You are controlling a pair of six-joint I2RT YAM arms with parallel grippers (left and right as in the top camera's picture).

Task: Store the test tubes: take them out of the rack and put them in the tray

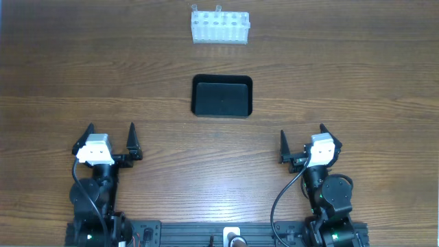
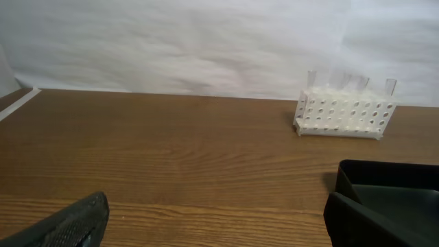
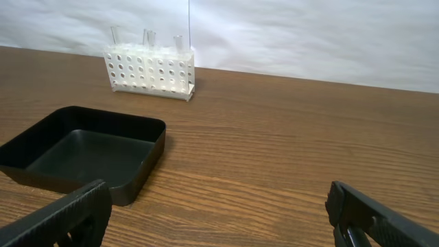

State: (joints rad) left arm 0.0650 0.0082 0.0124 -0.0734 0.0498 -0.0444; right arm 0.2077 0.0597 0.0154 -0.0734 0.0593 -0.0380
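Test tubes [image 3: 147, 36] stand upright in the white rack [image 1: 220, 29], which sits just beyond the black tray [image 1: 222, 96], on the tray's far side from your arms. You can count four tube tops above the rack in the right wrist view. The tray lies flat on the wooden table [image 1: 357, 68], its floor bare.

Your left gripper [image 1: 110, 127] rests on the tray's near side, off to its left and well apart from it, fingers spread wide and holding nothing. Your right gripper [image 1: 302, 130] sits on the tray's near side too, off to its right and also well apart, fingers likewise spread and holding nothing.

Wood-grain surface spans the gap between the tray and each gripper. Past the tray and rack, the table's far edge meets a white backdrop [image 3: 309, 34], and the rack stands near that edge.
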